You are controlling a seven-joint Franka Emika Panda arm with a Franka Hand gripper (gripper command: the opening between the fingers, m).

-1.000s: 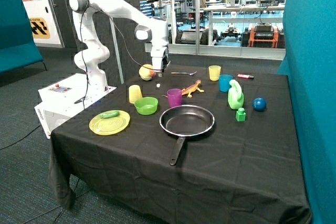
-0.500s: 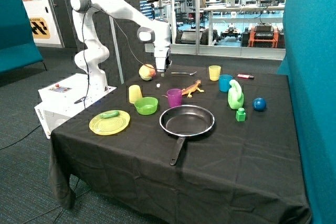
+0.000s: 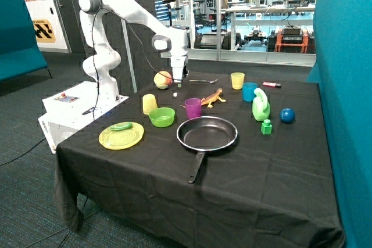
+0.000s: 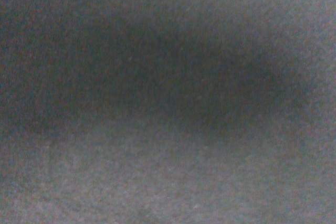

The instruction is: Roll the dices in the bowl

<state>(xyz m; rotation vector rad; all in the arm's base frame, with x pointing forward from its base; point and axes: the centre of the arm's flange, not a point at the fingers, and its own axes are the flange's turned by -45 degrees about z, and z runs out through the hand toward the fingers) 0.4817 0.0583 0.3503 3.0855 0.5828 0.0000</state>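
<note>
My gripper (image 3: 179, 81) is low over the black cloth at the far side of the table, right beside a yellow-and-red ball (image 3: 163, 79). The white die (image 3: 174, 93) lies on the cloth just in front of the gripper, apart from it. I cannot make out the darker die. The lime-green bowl (image 3: 161, 117) stands nearer the front, between a yellow cup (image 3: 149, 104) and a purple cup (image 3: 193, 108); I see nothing in it. The wrist view shows only dark cloth from close up.
A black frying pan (image 3: 207, 133) sits in front of the purple cup. A yellow-green plate (image 3: 121, 136) lies near the table's edge. Behind the cups are an orange toy lizard (image 3: 212, 97), a spoon (image 3: 203, 81), another yellow cup (image 3: 237, 80), a blue cup (image 3: 249, 92), a green bottle (image 3: 260, 105) and a blue ball (image 3: 287, 115).
The gripper has shifted slightly away from the ball's side and sunk lower toward the cloth. The white die and the bowl have not moved.
</note>
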